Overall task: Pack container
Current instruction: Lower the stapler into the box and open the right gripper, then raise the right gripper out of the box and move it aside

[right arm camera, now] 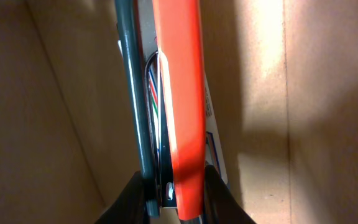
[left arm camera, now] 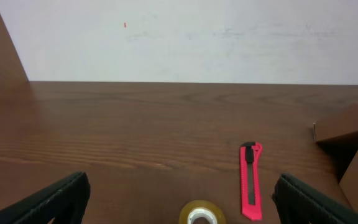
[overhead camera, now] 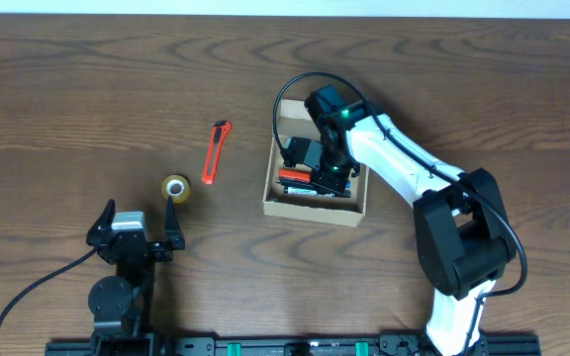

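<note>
The container [overhead camera: 277, 206] is an open tan cardboard box right of the table's middle; its flap [left arm camera: 339, 125] shows at the right edge of the left wrist view. My right gripper [overhead camera: 331, 174] reaches down into it. Its fingers [right arm camera: 219, 196] press on both sides of a tool with an orange handle [right arm camera: 182, 93] and a dark green handle [right arm camera: 132, 93], low over the cardboard floor [right arm camera: 260, 112]. A black item [overhead camera: 298, 150] also lies in the box. My left gripper [overhead camera: 137, 225] rests near the front left, wide open and holding nothing, its fingers [left arm camera: 59, 200] spread.
A roll of clear tape [overhead camera: 176, 188] lies just ahead of the left gripper, also seen as the tape roll [left arm camera: 202, 214]. A red utility knife [overhead camera: 216, 151] lies between tape and box, the same knife [left arm camera: 251, 180] in the left wrist view.
</note>
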### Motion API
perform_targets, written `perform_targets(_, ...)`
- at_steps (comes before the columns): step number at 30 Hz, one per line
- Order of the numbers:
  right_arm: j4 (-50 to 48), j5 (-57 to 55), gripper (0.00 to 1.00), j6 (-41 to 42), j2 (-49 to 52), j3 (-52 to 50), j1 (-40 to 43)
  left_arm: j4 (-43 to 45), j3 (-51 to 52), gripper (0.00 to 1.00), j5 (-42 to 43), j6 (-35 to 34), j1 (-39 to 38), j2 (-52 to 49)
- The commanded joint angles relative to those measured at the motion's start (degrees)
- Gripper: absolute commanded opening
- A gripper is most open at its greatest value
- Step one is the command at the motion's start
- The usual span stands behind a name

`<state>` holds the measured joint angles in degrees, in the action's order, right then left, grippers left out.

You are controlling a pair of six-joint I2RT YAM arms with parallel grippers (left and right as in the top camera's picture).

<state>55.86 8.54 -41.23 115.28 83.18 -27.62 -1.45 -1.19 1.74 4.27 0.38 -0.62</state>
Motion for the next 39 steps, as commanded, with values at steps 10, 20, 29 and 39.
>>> perform_targets(10,0.0,-0.8,0.34,0.7,-0.5,0.1,-0.2,-2.6,0.9,0.95,0.9,-0.4,0.3,0.4)
perform_targets(20,0.1,-1.0,0.49,0.7,-7.3,0.9,-0.2,-2.6,0.9,0.95,0.9,-0.4,0.3,0.4)
perform_targets(29,-4.3,-4.3,0.63,2.4,-20.4,2.3,0.3,-2.6,0.9,0.95,0.9,-0.4,0.3,0.4)
perform_targets(39,-20.1,-17.2,0.99,40.2,-33.4,2.3,16.8,-1.4,0.9,0.95,0.7,0.1,0.3,0.4)
